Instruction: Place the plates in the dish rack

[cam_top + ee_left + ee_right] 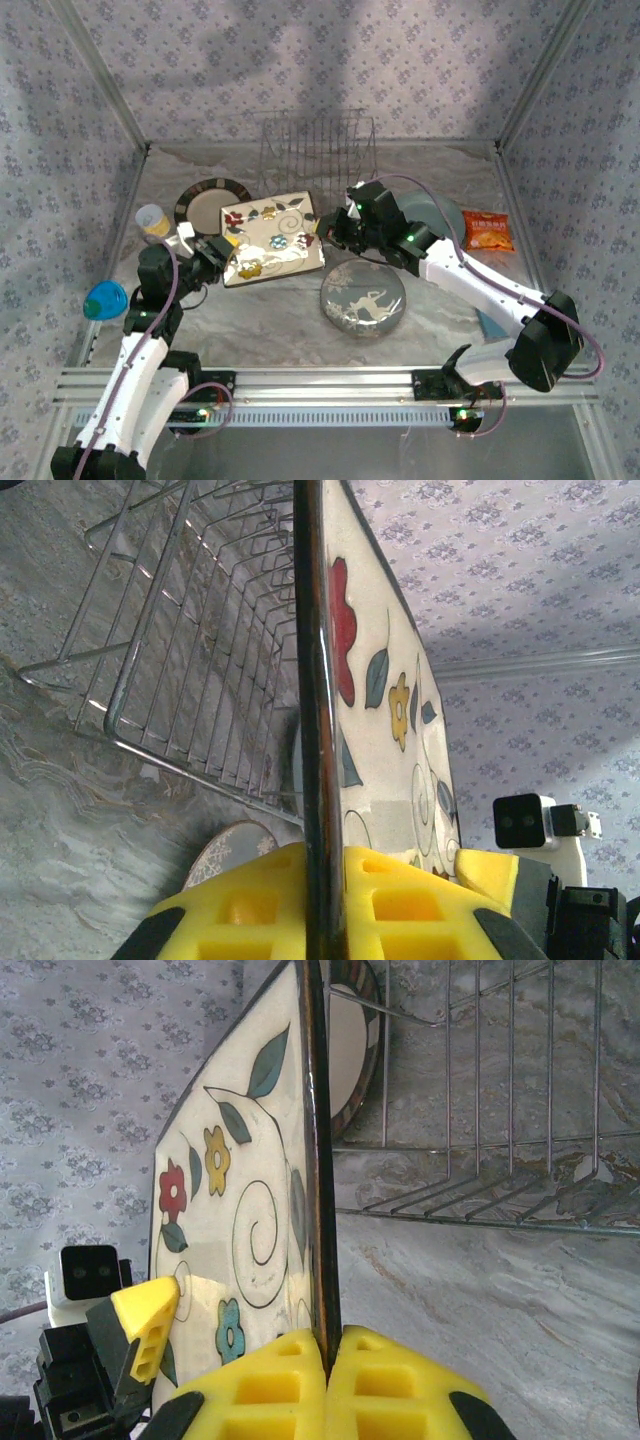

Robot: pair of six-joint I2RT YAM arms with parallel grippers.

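Square floral plate [272,238] clamped on opposite edges by left tool [325,895] and right tool [326,1370], over table [280,325] middle, short of empty dish rack [315,140] at far edge. Not yet loaded: brown-rimmed plate [208,206], deer plate [362,297], grey-blue plate [442,214].

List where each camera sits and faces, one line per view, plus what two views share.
Top external: above and behind the arm bases, looking down on the table; both arms show, left gripper and right gripper on opposite edges of the square plate.
Left wrist: on the left arm, facing along its yellow fingers, past the plate's edge, toward the rack.
Right wrist: on the right arm, facing along its fingers toward the rack and a brown-rimmed plate.
Shared: both wrist views show the square plate clamped edge-on, and the rack.
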